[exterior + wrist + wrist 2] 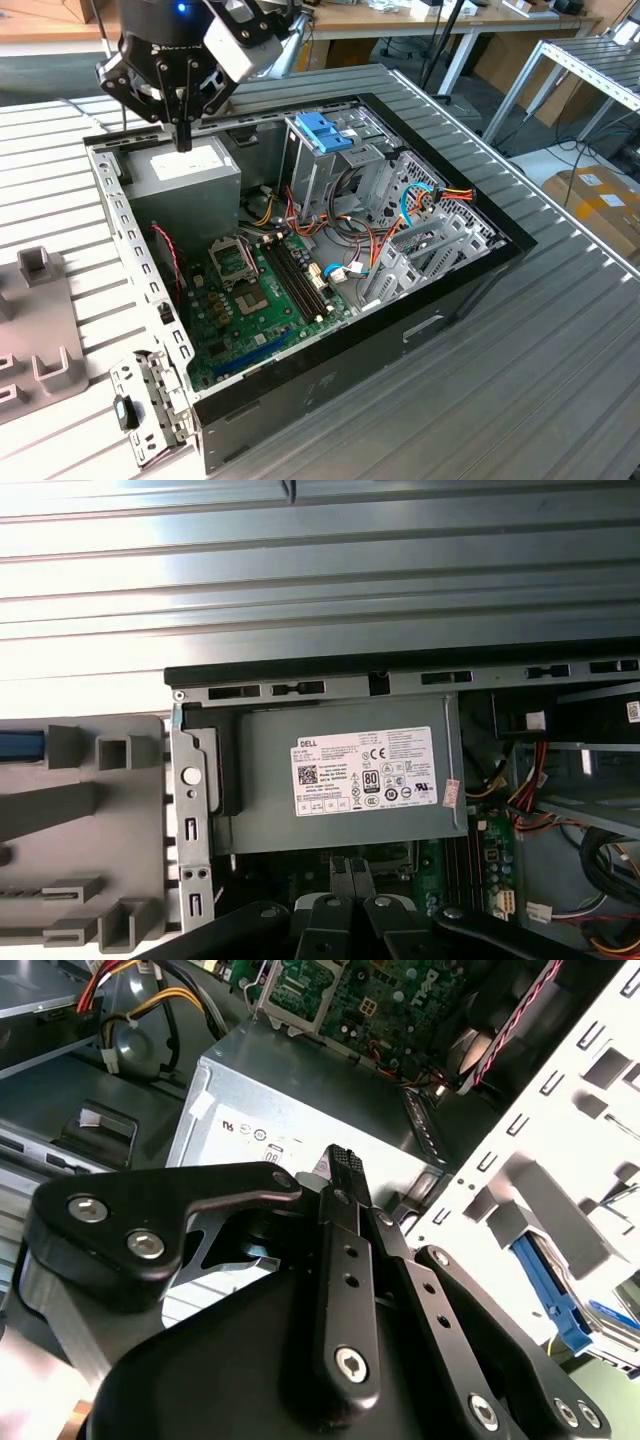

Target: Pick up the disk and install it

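The matte black gripper (183, 142) hangs over the boxy grey metal power supply (200, 180), its slim fingers pressed together, empty.

Hovering above the power supply (190, 172) (gripper (183, 143), that is); sitting inside the case (400, 340), with motherboard (250, 290) before it, drive cage (302, 175) toward the exterior view's right.

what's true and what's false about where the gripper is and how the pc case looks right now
1. The gripper hangs over the grey power supply. True.
2. Its jaws are spread wide. False: they are shut together.
3. The computer case is closed by a side panel. False: it lies open, with the motherboard exposed.
4. A light-blue bracket sits on top of the drive cage. True.
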Robot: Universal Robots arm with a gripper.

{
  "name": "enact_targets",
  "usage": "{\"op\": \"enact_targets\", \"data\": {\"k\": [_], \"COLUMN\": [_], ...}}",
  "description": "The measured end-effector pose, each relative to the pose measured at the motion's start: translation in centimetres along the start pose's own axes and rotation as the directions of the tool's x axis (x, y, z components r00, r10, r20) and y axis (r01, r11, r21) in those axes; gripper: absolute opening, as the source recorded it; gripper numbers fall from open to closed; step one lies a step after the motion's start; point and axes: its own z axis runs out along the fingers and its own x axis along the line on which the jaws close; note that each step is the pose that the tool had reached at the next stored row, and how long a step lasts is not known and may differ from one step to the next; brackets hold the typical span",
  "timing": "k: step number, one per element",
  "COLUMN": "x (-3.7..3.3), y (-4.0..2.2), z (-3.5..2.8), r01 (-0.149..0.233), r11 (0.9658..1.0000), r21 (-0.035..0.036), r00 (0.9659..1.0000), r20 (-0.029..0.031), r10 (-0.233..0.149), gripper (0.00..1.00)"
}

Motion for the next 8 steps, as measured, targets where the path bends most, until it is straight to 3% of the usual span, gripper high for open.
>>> {"op": "enact_targets", "data": {"k": [8], "x": [0.54], "y": [-0.04], "z": [-0.01], "r01": [0.0], "r11": [1.0], "r21": [-0.0001], "r00": [1.0], "r20": [0.0001], "r10": [0.0], "gripper": [0.11]}}
